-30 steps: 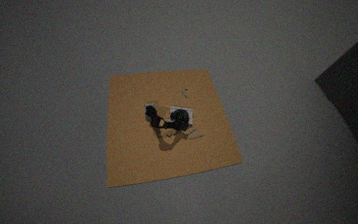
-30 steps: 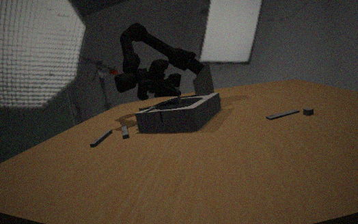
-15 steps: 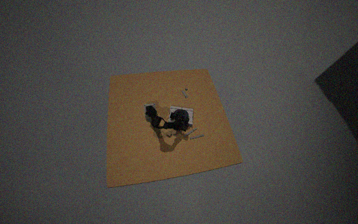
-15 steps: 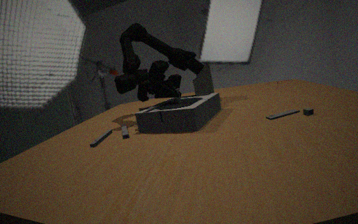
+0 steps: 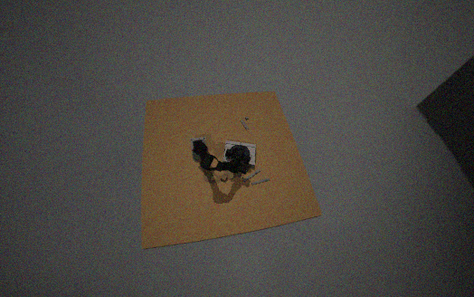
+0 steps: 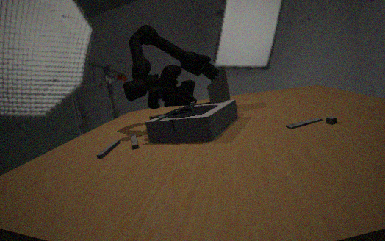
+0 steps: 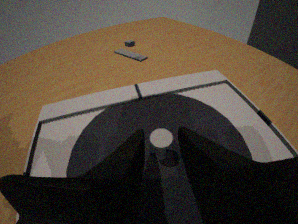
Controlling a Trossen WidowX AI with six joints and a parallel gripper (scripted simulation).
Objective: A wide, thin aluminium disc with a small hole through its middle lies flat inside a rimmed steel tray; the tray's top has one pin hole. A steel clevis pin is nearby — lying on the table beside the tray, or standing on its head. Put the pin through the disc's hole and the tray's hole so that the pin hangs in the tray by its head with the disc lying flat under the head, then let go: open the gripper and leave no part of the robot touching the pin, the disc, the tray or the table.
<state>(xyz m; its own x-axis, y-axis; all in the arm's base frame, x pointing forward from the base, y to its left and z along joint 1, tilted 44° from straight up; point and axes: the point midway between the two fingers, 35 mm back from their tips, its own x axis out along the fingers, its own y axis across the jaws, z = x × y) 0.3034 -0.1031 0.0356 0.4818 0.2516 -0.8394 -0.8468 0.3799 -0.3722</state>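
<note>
Two grey bars (image 5: 260, 182) (image 6: 109, 148) lie nearest, toward worktop (image 5: 190, 226) (image 6: 220, 184) (image 7: 30, 80) left edge in exterior view. Tray (image 5: 252, 146) (image 6: 180, 131) (image 7: 50, 112) next, inboard of the edges, disc (image 5: 245, 150) (image 6: 207, 109) (image 7: 115, 130) flat inside. Pin (image 6: 192, 106) (image 7: 161, 138) upright over disc, head proud; can't tell shank depth. Tool (image 5: 236, 157) (image 6: 194, 101) (image 7: 161, 133) fingers apart around head, not clamped. Step: release/seating. Next: confirm entry, lower head onto disc, then retreat clear toward far edge.
</note>
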